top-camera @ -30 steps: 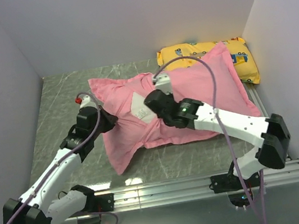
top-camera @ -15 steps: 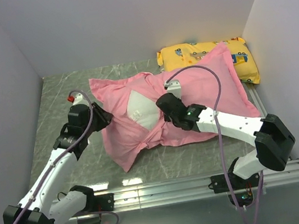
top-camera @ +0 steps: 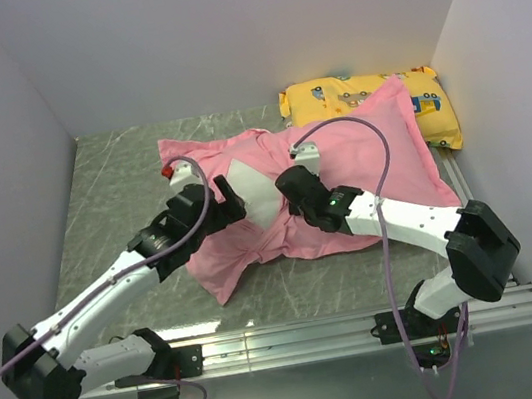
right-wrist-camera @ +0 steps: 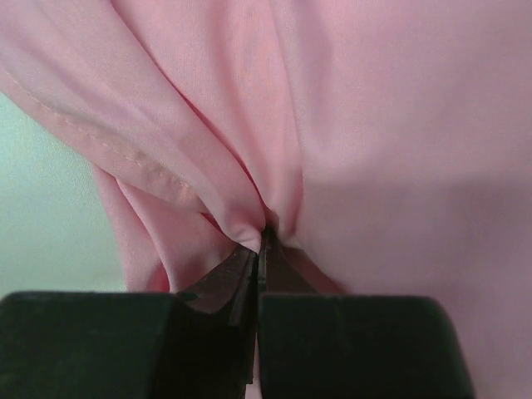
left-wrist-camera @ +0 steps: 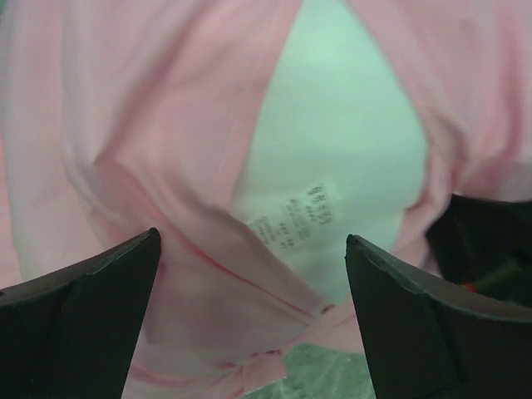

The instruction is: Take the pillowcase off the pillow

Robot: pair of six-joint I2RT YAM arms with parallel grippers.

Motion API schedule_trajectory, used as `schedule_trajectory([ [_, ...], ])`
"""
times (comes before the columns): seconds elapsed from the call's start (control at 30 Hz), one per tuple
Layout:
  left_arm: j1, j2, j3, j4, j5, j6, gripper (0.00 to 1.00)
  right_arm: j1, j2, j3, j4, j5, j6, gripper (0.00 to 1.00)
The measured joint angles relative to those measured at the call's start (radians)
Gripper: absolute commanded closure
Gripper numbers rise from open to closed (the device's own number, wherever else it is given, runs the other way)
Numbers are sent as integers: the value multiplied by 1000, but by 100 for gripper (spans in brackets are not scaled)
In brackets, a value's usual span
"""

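The pink pillowcase point(top-camera: 361, 159) lies across the middle of the table, its mouth pulled apart into a gap. Through that gap the white pillow point(top-camera: 253, 193) shows, with a printed label point(left-wrist-camera: 301, 218) on it. My left gripper point(top-camera: 231, 203) is open at the left side of the gap, its jaws wide point(left-wrist-camera: 252, 241) over the pillowcase hem point(left-wrist-camera: 150, 125) and the bare pillow point(left-wrist-camera: 349, 133), holding nothing. My right gripper point(top-camera: 291, 196) is shut on a bunched fold of pillowcase point(right-wrist-camera: 264, 237) at the right edge of the gap. Pillow white point(right-wrist-camera: 33, 216) shows left of that fold.
A smaller yellow pillow printed with vehicles point(top-camera: 371, 92) lies at the back right, partly under the pillowcase corner. White walls close in the grey marbled table point(top-camera: 112, 183) on three sides. A metal rail point(top-camera: 298, 336) with the arm bases runs along the near edge.
My left gripper has opened, let go of the pillowcase's left side and moved right to the gap. The right gripper stayed shut on its fold, and more white pillow shows.
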Motion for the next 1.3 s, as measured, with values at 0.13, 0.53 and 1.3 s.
schedule_trajectory([
  [0.13,-8,50,-26,-26,-66,-64,38,0,0,0,2,1,0,100],
  [0.53,238,-44,-126,-29,19,-64,100,-29,-40,-31,45,-47,17,100],
  [1.3,488,-109,-535,370,323,-127,99,82,-136,159,-182,3,-48,32],
])
